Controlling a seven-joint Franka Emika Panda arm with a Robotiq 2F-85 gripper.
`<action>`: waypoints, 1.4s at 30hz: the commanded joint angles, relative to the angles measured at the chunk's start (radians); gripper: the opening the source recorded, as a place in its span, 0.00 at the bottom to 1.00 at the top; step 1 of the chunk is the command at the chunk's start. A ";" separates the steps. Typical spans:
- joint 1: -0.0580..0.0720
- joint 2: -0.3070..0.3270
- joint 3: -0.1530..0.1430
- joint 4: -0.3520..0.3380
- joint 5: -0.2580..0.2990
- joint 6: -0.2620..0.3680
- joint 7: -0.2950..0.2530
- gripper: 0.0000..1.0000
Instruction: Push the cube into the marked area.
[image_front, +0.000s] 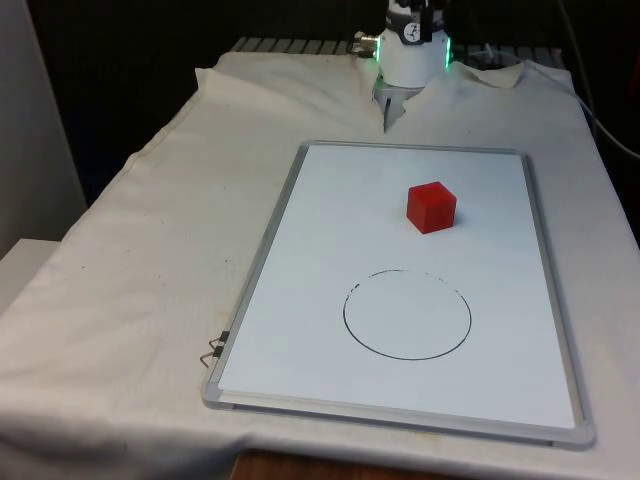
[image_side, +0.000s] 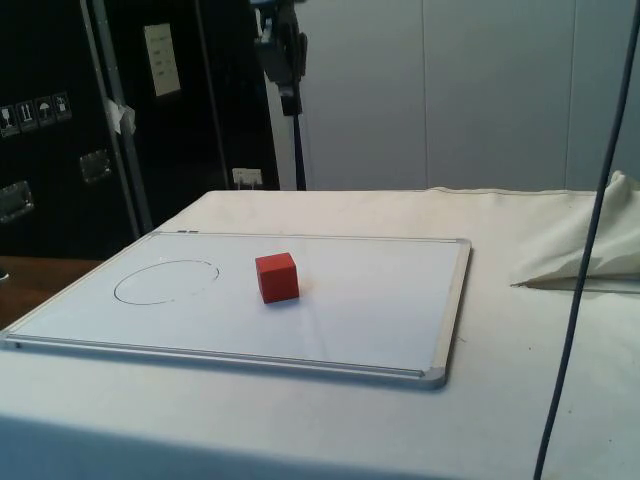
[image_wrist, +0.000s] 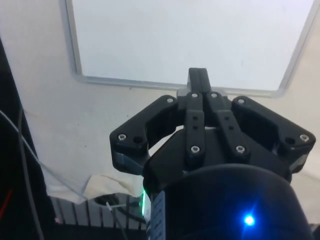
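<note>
Cube waits on board, outside circle; claw high, closed, empty.

Red cube (image_front: 431, 207) sits on whiteboard (image_front: 300, 280), between its far edge and the drawn circle (image_front: 407, 314), well apart from it. Claw (image_wrist: 198, 79) hangs over the board's far edge, fingers together. Cube looks light, rigid; board slick, so it should slide. Push low on far face, centred.
</note>
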 joint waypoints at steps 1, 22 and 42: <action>0.002 -0.008 0.004 -0.025 -0.004 0.032 0.001 0.00; 0.002 0.046 0.069 -0.179 0.007 0.242 0.014 0.00; -0.004 0.185 0.087 -0.213 0.032 0.396 0.053 0.00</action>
